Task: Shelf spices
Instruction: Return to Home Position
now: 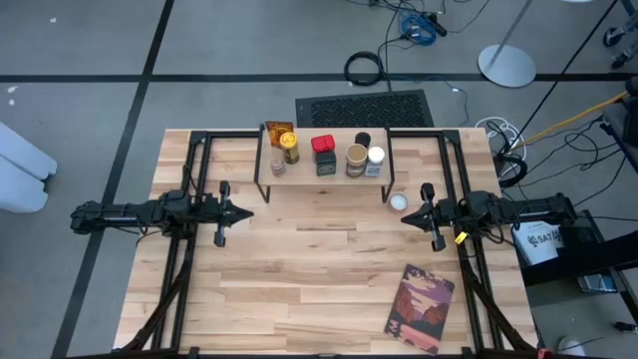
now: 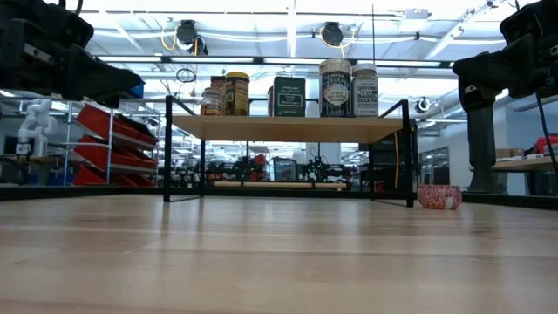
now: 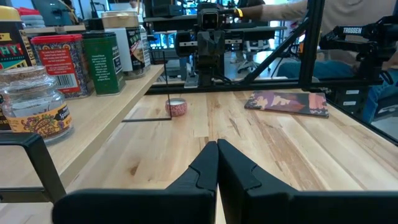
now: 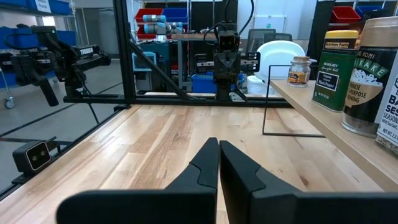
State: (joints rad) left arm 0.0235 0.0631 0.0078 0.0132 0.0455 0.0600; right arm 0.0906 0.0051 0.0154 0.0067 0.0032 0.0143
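The shelf [image 1: 309,174], a pale plank on thin black legs, stands at the table's far middle. Several spice jars and tins stand upright on its plank, among them a yellow-topped jar [image 1: 288,147], a red tin [image 1: 323,144] and a white-topped jar [image 1: 376,156]. One small round tin [image 1: 398,202] rests on its base on the table, next to the shelf's right legs. My left gripper [image 1: 247,211] is shut, level, at the table's left and points toward the middle. My right gripper [image 1: 404,214] is shut at the table's right, just near of the small tin, and faces the left one.
A flat reddish-purple book [image 1: 421,309] lies near the table's near right corner. Black frame rails [image 1: 189,259] run along both sides of the table. Bare wood lies between the two grippers and toward the near edge.
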